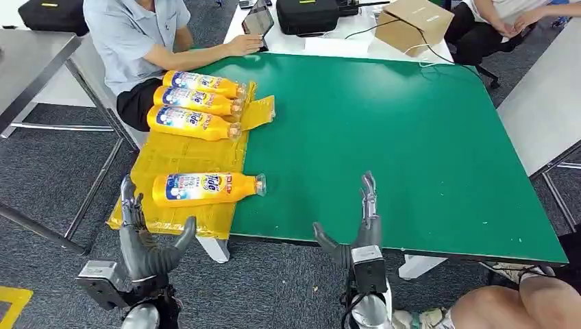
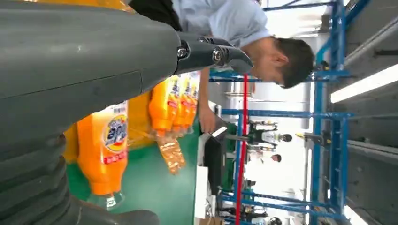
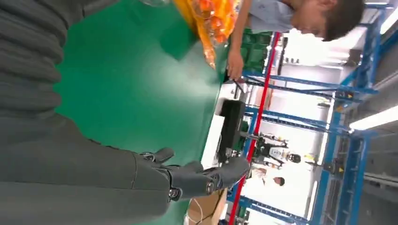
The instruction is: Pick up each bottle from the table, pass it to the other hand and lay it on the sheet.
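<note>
Four orange bottles are lying on the yellow sheet [image 1: 178, 161] at the left edge of the green counter [image 1: 411, 137]: three packed together at the far end [image 1: 199, 104], and the nearest bottle [image 1: 205, 188] alone, cap pointing right. No bottle is being seen on the bare green. The left hand [image 1: 140, 236] and right hand [image 1: 356, 229] are being held released and empty, fingers apart. The bottles are judged full, fairly heavy, smooth and rigid; the labelled mid-body is being judged the best hold.

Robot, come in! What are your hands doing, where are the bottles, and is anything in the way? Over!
Left hand open, right hand open, both empty. Four bottles lie on the yellow sheet, nearest one by left hand. Nothing blocking.
</note>
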Controlling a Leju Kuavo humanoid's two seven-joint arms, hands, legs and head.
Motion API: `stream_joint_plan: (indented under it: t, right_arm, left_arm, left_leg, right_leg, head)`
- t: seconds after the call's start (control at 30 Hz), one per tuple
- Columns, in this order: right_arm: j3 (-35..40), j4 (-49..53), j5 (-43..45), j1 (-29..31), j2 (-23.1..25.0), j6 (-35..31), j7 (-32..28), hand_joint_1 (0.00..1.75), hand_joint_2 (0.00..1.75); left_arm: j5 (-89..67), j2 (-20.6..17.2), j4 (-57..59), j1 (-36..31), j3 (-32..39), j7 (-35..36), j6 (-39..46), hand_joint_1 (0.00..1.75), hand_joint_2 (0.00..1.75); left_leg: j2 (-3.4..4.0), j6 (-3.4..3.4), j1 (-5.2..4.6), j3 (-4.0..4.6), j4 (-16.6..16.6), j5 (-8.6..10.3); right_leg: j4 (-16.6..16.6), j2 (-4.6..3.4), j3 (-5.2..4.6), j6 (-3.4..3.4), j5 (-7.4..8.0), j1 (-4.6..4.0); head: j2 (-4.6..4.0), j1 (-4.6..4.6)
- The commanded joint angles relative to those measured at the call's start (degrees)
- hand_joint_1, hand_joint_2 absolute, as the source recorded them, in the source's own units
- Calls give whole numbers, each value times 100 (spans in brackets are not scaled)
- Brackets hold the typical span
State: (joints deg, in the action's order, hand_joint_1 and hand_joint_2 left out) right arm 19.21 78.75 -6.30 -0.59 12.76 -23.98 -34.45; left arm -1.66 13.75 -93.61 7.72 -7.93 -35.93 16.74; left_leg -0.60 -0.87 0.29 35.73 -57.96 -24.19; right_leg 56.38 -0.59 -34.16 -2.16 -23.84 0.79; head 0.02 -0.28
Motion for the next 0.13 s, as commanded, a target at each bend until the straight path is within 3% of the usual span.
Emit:
stream_joint_plan:
  t: [0.03, 0.13]
  right_arm:
    - [-404, -134, -70, -313, -144, 19, 226, 0, 175]
    - [-426, -93, -94, -368, -147, 10, 209, 0, 175]
  left_arm:
    - [-153, 108, 412, -109, 393, 0, -198, 0, 175]
    - [-155, 139, 396, -124, 357, 3, -177, 0, 175]
  left_leg:
    - [-8, 2, -1, -36, 14, -8]
    - [-7, 2, 0, -26, 8, -8]
  right_leg:
    - [-15, 16, 41, 6, -11, -1]
    - [-10, 15, 31, 6, -10, -2]
  head:
    - [0, 0]
    - [0, 0]
